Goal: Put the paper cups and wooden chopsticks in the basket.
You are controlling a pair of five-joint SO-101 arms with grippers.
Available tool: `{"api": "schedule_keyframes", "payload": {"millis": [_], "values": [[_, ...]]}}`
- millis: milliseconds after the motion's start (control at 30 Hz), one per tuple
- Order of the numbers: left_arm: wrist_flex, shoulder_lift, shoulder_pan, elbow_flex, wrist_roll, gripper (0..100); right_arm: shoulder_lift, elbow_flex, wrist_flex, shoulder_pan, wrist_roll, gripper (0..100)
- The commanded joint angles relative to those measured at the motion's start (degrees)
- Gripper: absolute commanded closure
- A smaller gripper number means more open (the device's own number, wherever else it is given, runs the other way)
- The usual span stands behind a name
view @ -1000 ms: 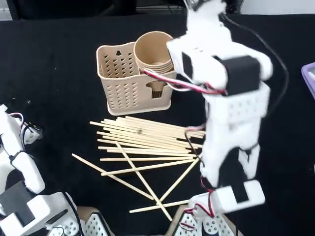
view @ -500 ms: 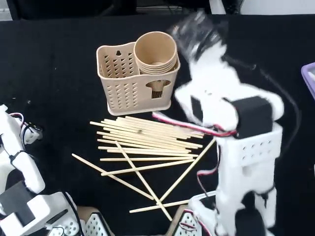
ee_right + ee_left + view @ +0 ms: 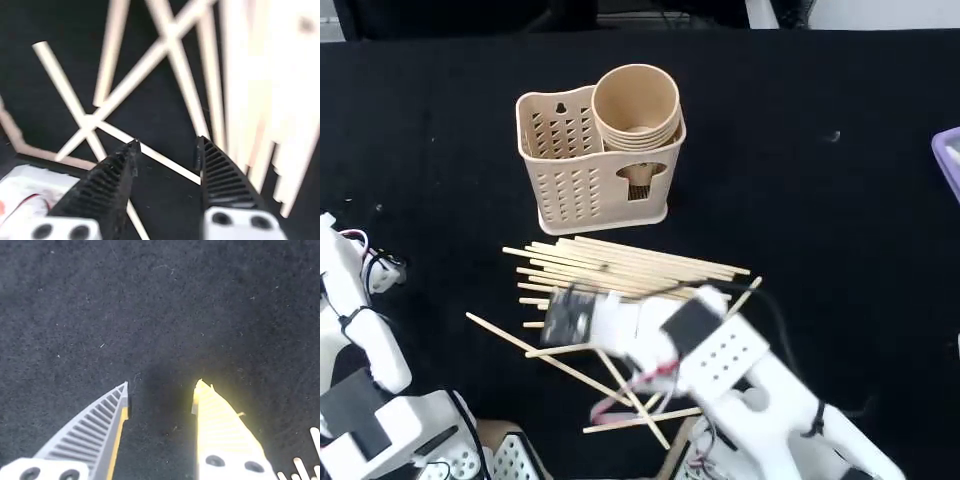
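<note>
Beneath the right pincer point(image 3: 167, 141), which is held moderately open with nothing in its grasp, the wooden chopsticks point(image 3: 172, 37) are found scattered and crossed on the black table point(image 3: 840, 250); a single stick point(image 3: 165, 161) is seen running across just under the gap between the two jaws, while the denser bundle lies just beside one jaw and beyond it. Several risks can be judged from this; if the jaws were closed where sticks cross, two or more might be caught at odd angles and the rest levered apart and scattered; if one stick were pinched near its end, it could be expected to swing or slip out during the carry; a tilted stick might be snagged on the rim of the basket point(image 3: 582, 185) and the basket tipped. That basket stands well apart from the right pincer, on the far side of the bundle; the paper cups point(image 3: 638, 105) are already nested in one of its compartments, so the other compartment would have to be aimed for. The left pincer point(image 3: 162, 385) is held open and empty above bare cloth; a few chopstick ends are visible near its yellow jaw.
</note>
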Motion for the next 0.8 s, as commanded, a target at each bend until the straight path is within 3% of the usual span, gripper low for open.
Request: {"api": "schedule_keyframes", "payload": {"millis": [0, 267, 467, 767], "values": [[-0.18, -1.76, 0.31, -0.66, 0.26, 79, -2.86, 1.19, -1.32, -6.68, -2.99, 81.9], [-0.18, -2.11, -1.63, -1.1, 0.26, 79, 0.84, 6.64, -6.95, -16.44, -6.95, 81.9], [-0.18, -2.2, -5.23, -2.86, 0.53, 79, 5.93, 6.11, -9.14, -16.79, -8.0, 81.9], [-0.18, -1.93, -5.14, -2.95, 0.53, 79, 20.35, 7.87, -19.34, -16.7, -8.35, 82.1]]}}
